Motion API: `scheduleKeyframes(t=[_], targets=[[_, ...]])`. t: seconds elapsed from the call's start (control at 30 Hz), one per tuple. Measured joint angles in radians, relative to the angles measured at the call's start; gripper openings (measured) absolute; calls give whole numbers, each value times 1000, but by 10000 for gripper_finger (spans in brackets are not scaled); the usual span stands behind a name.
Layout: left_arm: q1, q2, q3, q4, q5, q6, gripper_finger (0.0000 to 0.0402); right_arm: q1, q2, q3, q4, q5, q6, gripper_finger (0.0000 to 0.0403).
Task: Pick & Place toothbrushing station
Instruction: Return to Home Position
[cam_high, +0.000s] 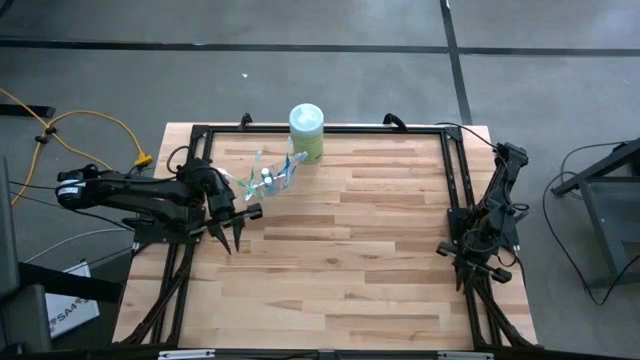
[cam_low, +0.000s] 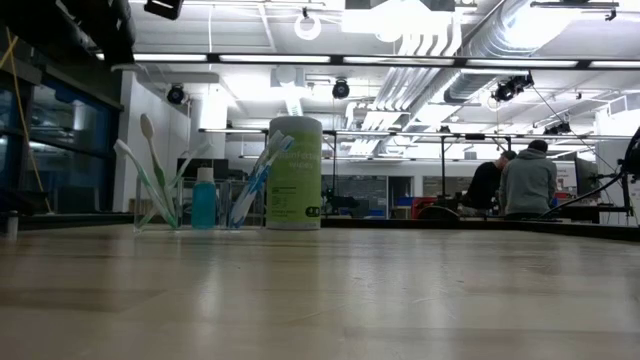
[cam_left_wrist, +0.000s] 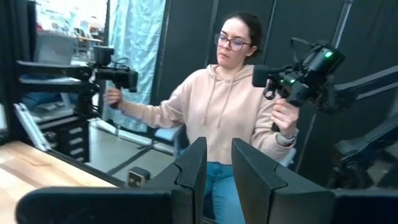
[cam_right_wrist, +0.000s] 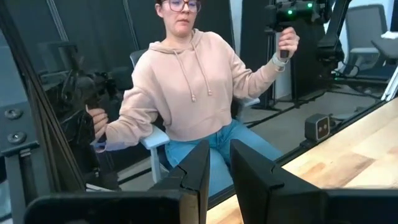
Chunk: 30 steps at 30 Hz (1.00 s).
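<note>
Left gripper (cam_high: 236, 238) jaws slightly apart, empty, just near-left of clear organizer (cam_high: 266, 178) | toothbrushes (cam_low: 257, 183) lean upright inside, far-left by green-lidded canister (cam_high: 306, 132) | left arm nearer | right gripper (cam_right_wrist: 219, 146) parked at right edge, jaws slightly apart

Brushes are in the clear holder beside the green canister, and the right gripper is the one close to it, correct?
Not quite. The high view shows the left gripper close to the clear holder; the right gripper sits at the table's right edge. The brushes and green canister are as you said.
</note>
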Motion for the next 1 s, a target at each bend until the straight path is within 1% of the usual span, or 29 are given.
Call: scheduleKeyframes(t=[0.17, 0.43, 0.53, 0.6, 0.73, 0.9, 1.0], targets=[[-45, 0, 0, -1, 10, -45, 71, 0, 11, 0, -1, 1, 18, 56], [-112, 0, 0, -1, 147, -17, 71, 0, 12, 0, 10, 2, 18, 56], [-134, 0, -1, -3, 127, -5, 71, 0, 12, 0, 11, 1, 18, 56], [-151, 0, -13, -19, 109, 33, 71, 0, 12, 0, 12, 1, 18, 56], [-166, 0, -83, -41, 119, 87, 71, 0, 12, 0, 12, 1, 18, 56], [-149, -8, -165, -32, 110, 86, 71, 0, 12, 0, 13, 1, 18, 56], [-126, -31, -186, -27, 144, 86, 71, 0, 12, 0, 13, 0, 18, 56]])
